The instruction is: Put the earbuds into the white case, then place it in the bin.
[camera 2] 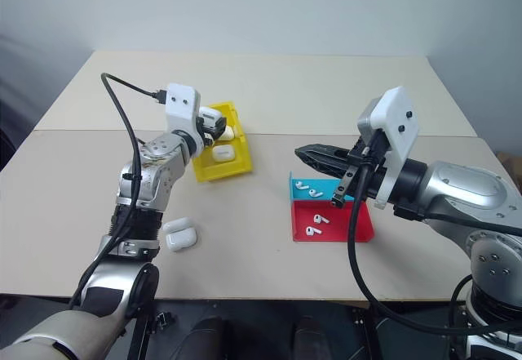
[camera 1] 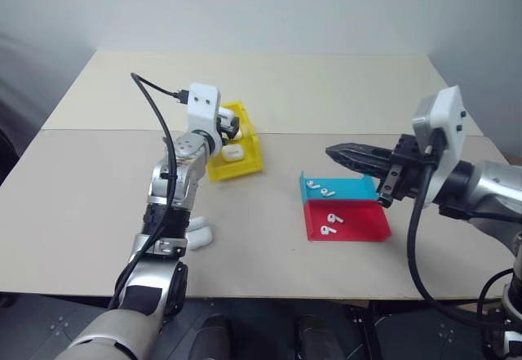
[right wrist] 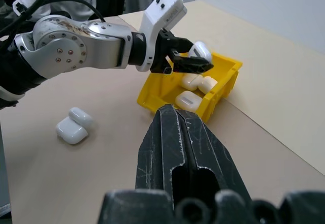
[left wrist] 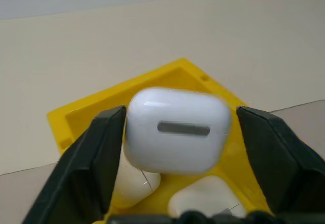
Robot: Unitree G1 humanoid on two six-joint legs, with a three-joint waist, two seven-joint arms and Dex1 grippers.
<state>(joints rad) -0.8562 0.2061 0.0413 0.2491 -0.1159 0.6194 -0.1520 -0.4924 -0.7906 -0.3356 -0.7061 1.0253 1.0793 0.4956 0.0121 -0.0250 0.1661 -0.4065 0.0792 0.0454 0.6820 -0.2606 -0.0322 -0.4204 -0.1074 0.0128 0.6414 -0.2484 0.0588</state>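
While my left arm reaches forward over the table [camera 1: 269, 91], its wrist level, my left gripper [right wrist: 195, 59] hangs above the yellow bin [camera 1: 245, 162] with a white case [left wrist: 175, 130] between its fingers [left wrist: 89, 163]. The fingers stand wide at either side of the case; one seems to touch it, and beside the other I see a narrow gap, so I cannot tell whether the case is held or already let go. It is lid-closed, just above the bin's inside. Three more cases [right wrist: 190, 99] lie in the bin beneath it.

My right arm is bent across from the right, its gripper [camera 1: 338, 154] level and pointing left, jaws pressed together with nothing between them. It hovers above the blue tray [camera 1: 359, 187], well apart from the bin.

Two earbuds [camera 1: 322, 188] lie in the blue tray and two more [camera 1: 330, 224] in the red tray [camera 1: 367, 223], which touches the blue one on its near side. One spare case sits open on the table beside my left forearm.
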